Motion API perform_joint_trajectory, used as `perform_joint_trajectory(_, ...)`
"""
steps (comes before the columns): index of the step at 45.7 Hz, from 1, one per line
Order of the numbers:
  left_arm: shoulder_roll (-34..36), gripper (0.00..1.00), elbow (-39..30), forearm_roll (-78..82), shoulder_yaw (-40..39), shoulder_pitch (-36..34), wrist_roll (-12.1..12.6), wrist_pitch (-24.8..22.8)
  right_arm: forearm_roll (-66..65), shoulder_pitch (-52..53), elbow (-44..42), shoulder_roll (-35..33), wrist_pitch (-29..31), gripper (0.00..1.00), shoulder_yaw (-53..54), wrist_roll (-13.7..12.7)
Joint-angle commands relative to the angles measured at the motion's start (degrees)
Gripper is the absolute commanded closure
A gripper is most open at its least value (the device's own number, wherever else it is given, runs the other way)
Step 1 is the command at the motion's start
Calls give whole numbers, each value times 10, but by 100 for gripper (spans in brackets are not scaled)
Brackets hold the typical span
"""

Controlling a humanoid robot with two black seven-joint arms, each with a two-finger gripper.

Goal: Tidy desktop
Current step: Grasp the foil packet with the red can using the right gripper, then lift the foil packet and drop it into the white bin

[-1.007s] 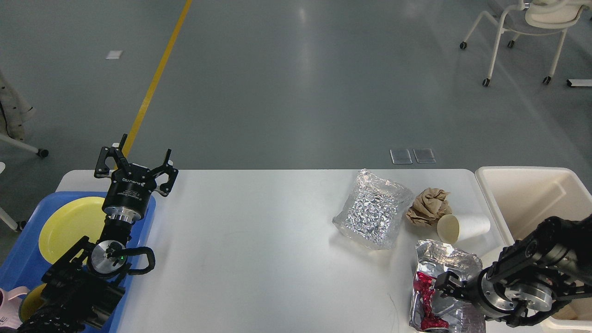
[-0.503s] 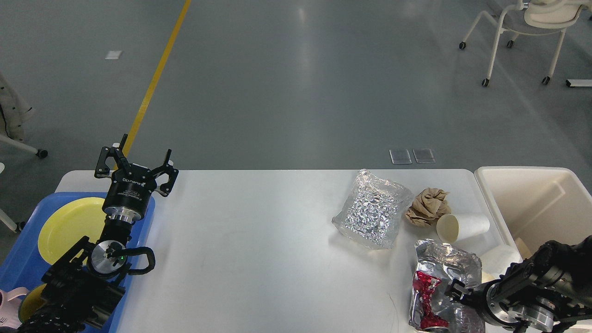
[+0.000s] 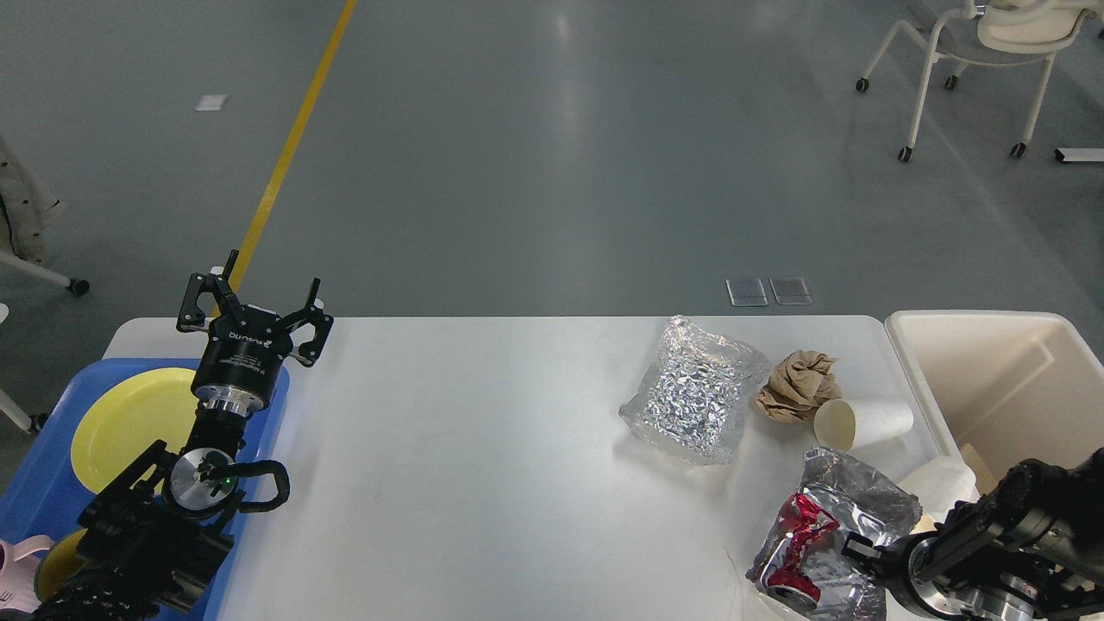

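Note:
The white desktop [image 3: 483,448] holds litter at its right end. A crumpled silver foil bag [image 3: 694,397] lies flat, with a brown paper ball [image 3: 798,385] and a tipped white paper cup [image 3: 862,423] beside it. A silver and red snack bag [image 3: 828,535] sits tilted at the front right edge. My right gripper [image 3: 852,552] grips its right side, its fingers mostly hidden by the bag. My left gripper [image 3: 254,302] is open and empty, held level over the far edge of the blue tray [image 3: 34,483].
A cream bin [image 3: 992,345] stands off the table's right end, with a white rounded object [image 3: 940,479] by its near corner. The tray holds a yellow plate [image 3: 129,423] and a pink item [image 3: 21,552]. A wheeled chair [image 3: 975,52] stands far right.
My right arm has drawn back down and to the right. The silver and red bag has tilted, its lower end swinging left. The left arm has not moved.

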Motion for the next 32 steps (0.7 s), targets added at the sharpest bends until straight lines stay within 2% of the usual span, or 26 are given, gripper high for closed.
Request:
perform_joint_trajectory(1, 0, 3, 0, 0, 0, 0, 0, 0, -6, 24, 34, -8, 3, 100, 0, 1)
perform_joint_trajectory(8, 0, 3, 0, 0, -1, 0, 0, 0, -28, 117, 107, -36, 21, 100, -5, 1)
perform_joint_trajectory(11, 0, 3, 0, 0, -1, 0, 0, 0, -35, 170, 110, -46, 60, 100, -11, 1)
perform_joint_trajectory(23, 0, 3, 0, 0, -1, 1, 0, 0, -38, 438, 107, -80, 370, 100, -6, 2)
perform_joint_trajectory(28, 0, 3, 0, 0, -1, 0, 0, 0, -38, 555, 90, -65, 474, 100, 1, 2)
perform_joint_trajectory(32, 0, 3, 0, 0, -1, 1, 0, 0, -29, 638, 82, -26, 545, 100, 5, 2)
